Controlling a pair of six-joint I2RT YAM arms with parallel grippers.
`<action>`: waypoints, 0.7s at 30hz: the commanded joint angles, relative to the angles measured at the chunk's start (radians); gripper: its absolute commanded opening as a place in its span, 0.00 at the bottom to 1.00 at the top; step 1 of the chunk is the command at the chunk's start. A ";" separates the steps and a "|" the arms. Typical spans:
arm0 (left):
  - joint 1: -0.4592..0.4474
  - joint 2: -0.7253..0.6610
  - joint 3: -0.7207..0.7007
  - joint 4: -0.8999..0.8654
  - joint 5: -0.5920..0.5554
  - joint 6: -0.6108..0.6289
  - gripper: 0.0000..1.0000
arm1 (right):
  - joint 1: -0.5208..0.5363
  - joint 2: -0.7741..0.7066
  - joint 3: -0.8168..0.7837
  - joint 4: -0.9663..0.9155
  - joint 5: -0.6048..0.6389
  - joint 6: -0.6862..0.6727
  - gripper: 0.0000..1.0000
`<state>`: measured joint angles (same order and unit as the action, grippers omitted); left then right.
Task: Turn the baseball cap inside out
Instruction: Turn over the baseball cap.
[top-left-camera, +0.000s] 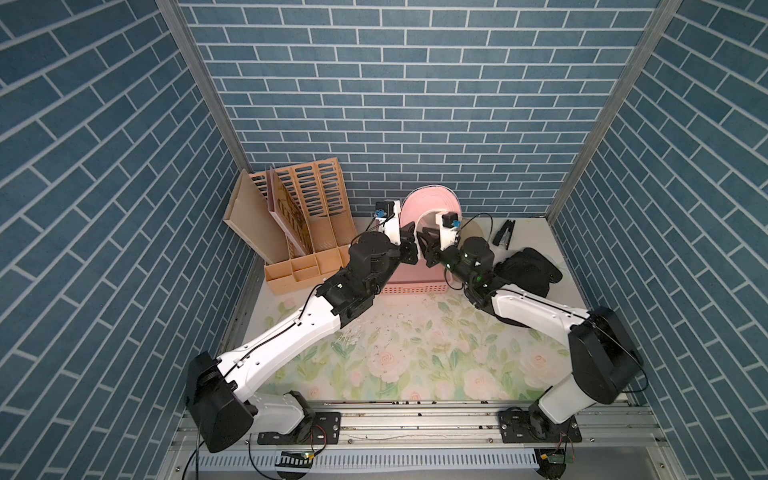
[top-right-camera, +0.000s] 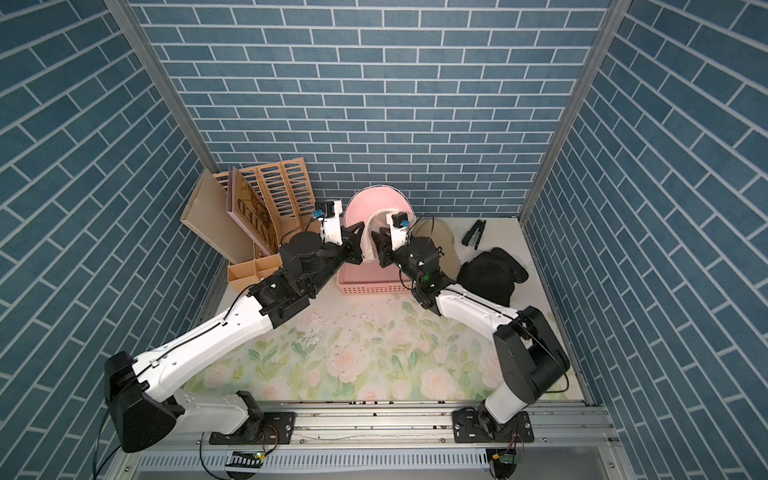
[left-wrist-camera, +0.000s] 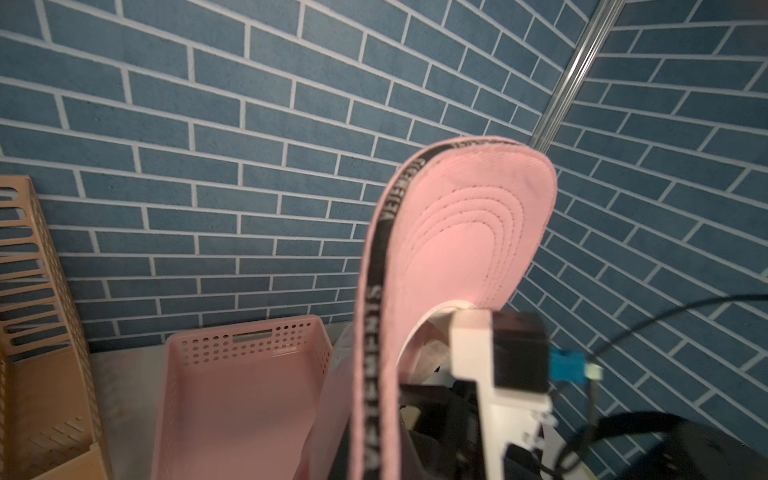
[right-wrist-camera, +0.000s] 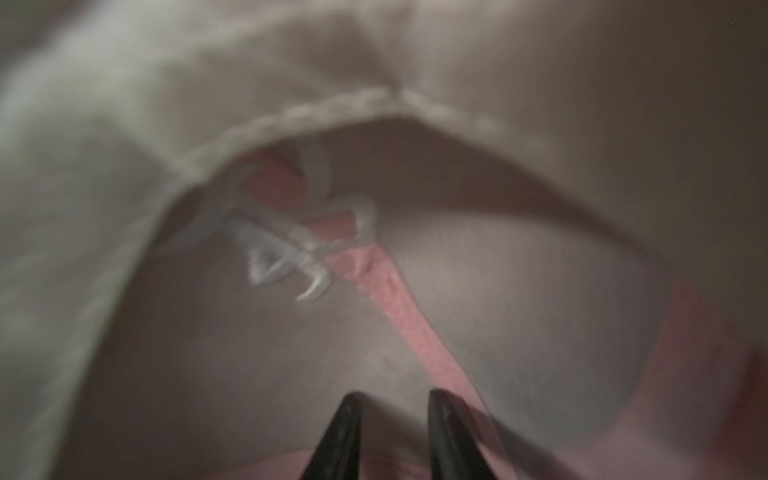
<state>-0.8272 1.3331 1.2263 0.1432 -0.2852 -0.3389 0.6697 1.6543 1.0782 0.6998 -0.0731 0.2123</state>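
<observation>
A pink baseball cap (top-left-camera: 428, 203) (top-right-camera: 374, 201) hangs in the air at the back of the table, with its brim pointing up toward the wall. In the left wrist view the brim's underside (left-wrist-camera: 465, 232) shows stitched rows and a black lettered band along its edge. My left gripper (top-left-camera: 409, 245) (top-right-camera: 358, 246) is shut on the cap's left side; the band hides its jaws in the wrist view. My right gripper (top-left-camera: 424, 246) (right-wrist-camera: 392, 397) reaches inside the crown. Its two black fingers stand apart against the pale lining (right-wrist-camera: 519, 291), with nothing between them.
A pink perforated basket (top-left-camera: 411, 287) (left-wrist-camera: 237, 395) sits right under the cap. To its left stands a tan file organiser (top-left-camera: 307, 220). A beige cap (top-left-camera: 478, 228), a black cap (top-left-camera: 528, 266) and a black stapler (top-left-camera: 503, 235) lie to the right. The brick wall is close behind.
</observation>
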 joint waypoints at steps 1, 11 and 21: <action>-0.032 -0.020 0.003 0.052 -0.048 -0.072 0.00 | 0.005 0.070 0.054 0.112 0.051 0.027 0.48; -0.040 -0.038 0.010 -0.020 -0.442 0.030 0.00 | 0.032 -0.004 -0.043 0.061 0.054 -0.002 0.64; -0.038 -0.025 0.026 -0.035 -0.455 0.031 0.00 | 0.031 -0.183 -0.176 0.049 0.020 -0.042 0.38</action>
<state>-0.8627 1.3197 1.2175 0.1074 -0.7071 -0.3019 0.6998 1.4761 0.9012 0.7517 -0.0254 0.1955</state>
